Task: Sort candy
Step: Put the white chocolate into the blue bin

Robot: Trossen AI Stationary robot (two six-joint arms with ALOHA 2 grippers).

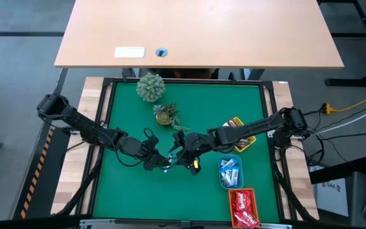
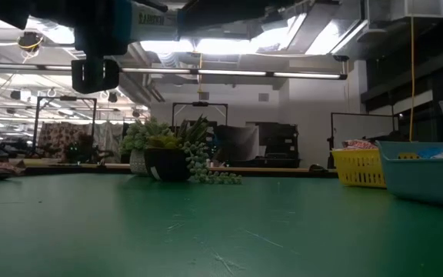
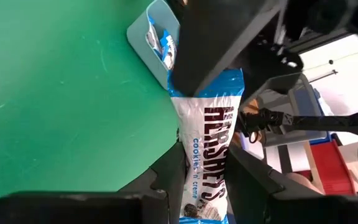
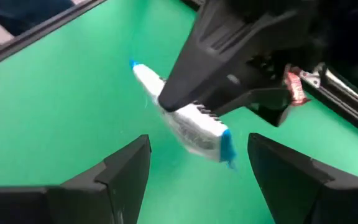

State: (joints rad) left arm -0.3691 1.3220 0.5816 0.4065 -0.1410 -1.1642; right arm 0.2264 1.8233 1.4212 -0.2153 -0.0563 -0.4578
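Left wrist view shows the left gripper [image 3: 205,180] clamped on the lower part of a blue-and-white candy bar [image 3: 211,143], a flat cookies-and-cream packet held above the green mat [image 3: 55,93], a little to the left of the blue tray [image 1: 229,172] as seen in the high view. The right gripper [image 4: 197,168] faces it with its fingers spread wide on either side of the packet's free end, holding nothing, so this looks like a handover in mid-air.

The bar is probably light and fairly stiff inside a slick, crinkly wrapper. Its crimped ends would bend and slip, so the flat body is the safer place to pinch, squarely across the broad faces and not too hard, since the chocolate could snap.

The blue tray already holds a few packets in the same blue-and-white wrapper. Just beyond it toward the table's near edge, the orange tray [image 1: 243,207] holds shiny red packets. On the blue tray's far side, the yellow tray [image 1: 246,144] holds dark brown pieces, partly hidden under the right arm.
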